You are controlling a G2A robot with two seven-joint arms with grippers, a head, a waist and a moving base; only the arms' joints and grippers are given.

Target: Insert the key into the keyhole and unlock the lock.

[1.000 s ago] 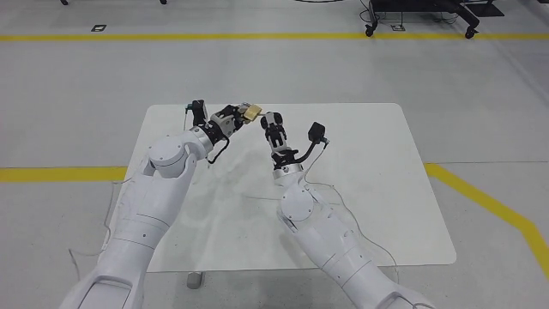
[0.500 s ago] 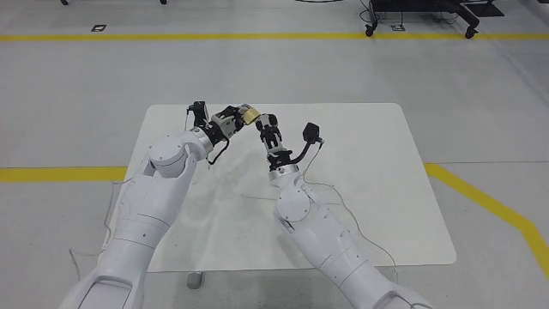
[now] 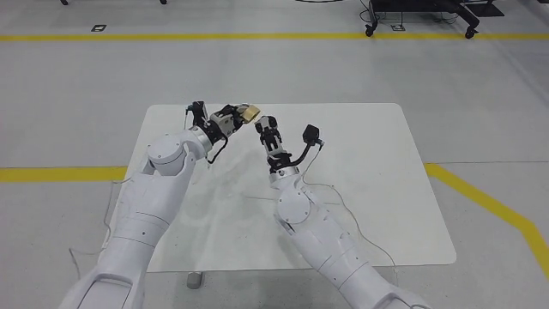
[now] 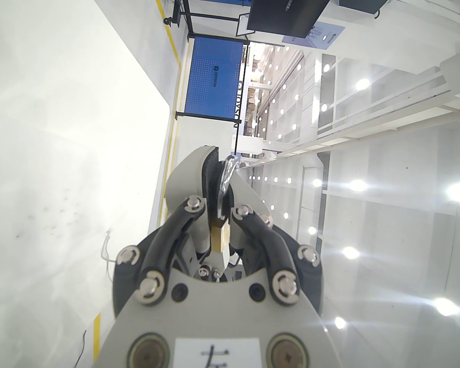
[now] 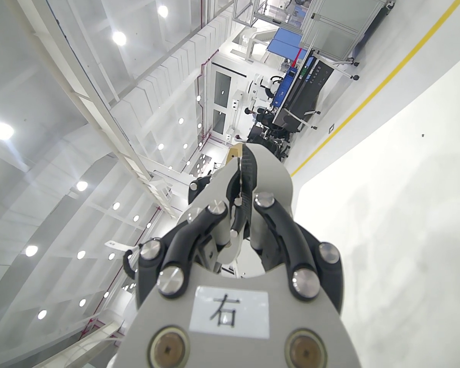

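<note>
Left gripper [image 4: 225, 172] is closed tight on the small brass padlock [image 3: 250, 112], held in the air over the far-left part of the white table [image 3: 377, 189]. Right gripper [image 3: 268, 127] sits just right of it, pinched shut on the thin silver key [image 5: 239, 178] — tip close to the lock body, can't tell if it's seated. Padlock looks rigid and dense for its size. Key looks stiff but thin and slick — best gripped flat on the bow, else it'll likely twist when turned.

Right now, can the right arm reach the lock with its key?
Probably yes: the left fingers hold the lock up beside the right fingers with the key, and nothing stands between them.
</note>
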